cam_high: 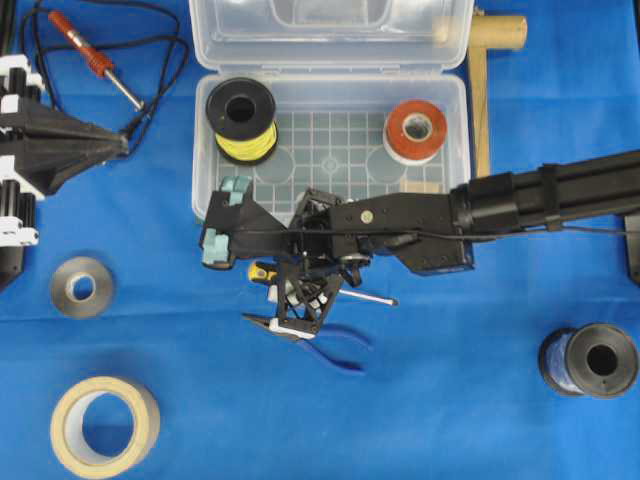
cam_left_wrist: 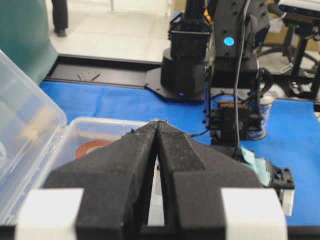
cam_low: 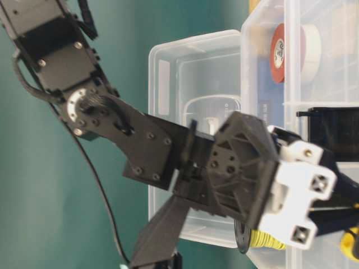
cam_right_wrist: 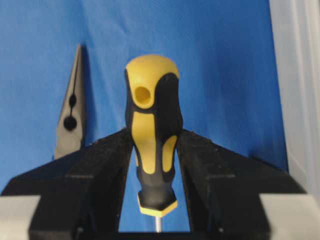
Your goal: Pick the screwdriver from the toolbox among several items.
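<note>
While left pincer (cam_left_wrist: 159, 131) sits together, right pincer (cam_right_wrist: 156, 150) clamps screwdriver (cam_right_wrist: 151, 125) beside toolbox (cam_high: 330, 160).

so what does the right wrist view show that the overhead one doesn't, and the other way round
Only the right wrist view shows the right hand with its fingers on both sides of the screwdriver's yellow-and-black handle. Only the overhead view shows the toolbox with its yellow wire spool and tape roll, and the left hand parked aside. Both show the pliers on blue cloth.

Blue-covered table (cam_high: 450, 400): toolbox (cam_high: 455, 140) at 12 o'clock; soldering iron (cam_high: 95, 58) at 10; grey tape ring (cam_high: 82, 287), beige tape roll (cam_high: 104, 425) at 8; pliers (cam_high: 335, 350) centre; dark spool (cam_high: 588, 361) at 4.
</note>
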